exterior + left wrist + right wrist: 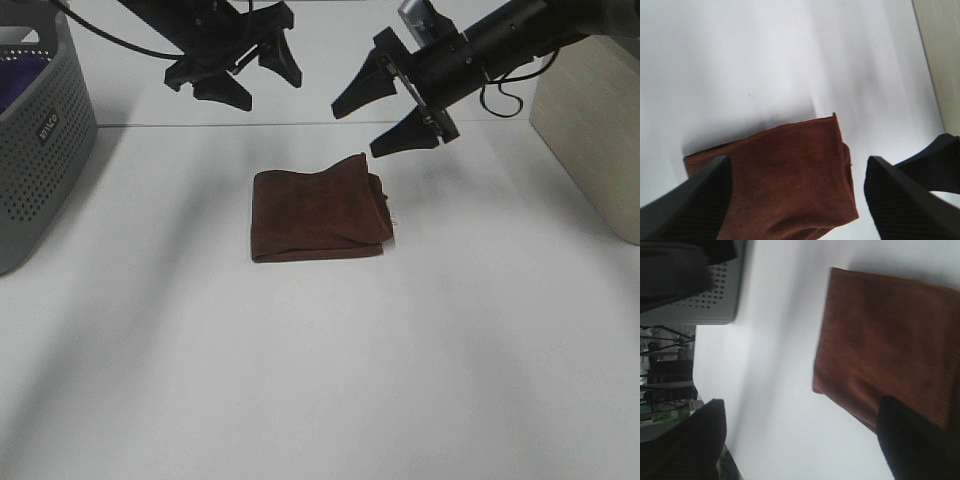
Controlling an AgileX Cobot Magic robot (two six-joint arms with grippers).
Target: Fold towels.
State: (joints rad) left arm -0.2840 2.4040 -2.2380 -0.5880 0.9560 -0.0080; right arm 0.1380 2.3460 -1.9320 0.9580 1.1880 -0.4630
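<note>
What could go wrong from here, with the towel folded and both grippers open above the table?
1. The towel is folded unevenly: its top layer sits skewed, with one corner poking up at the far edge, so the layers may slip apart or finish crooked.
2. The left gripper and right gripper hang open close together over that far edge; descending together, they might collide.
3. A pinch there may catch only the top layer and undo the fold.

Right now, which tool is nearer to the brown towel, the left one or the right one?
Right. The right tool hangs open just above the raised far-right corner of the towel; the left tool, also open, hovers farther back, beyond its far edge.
</note>
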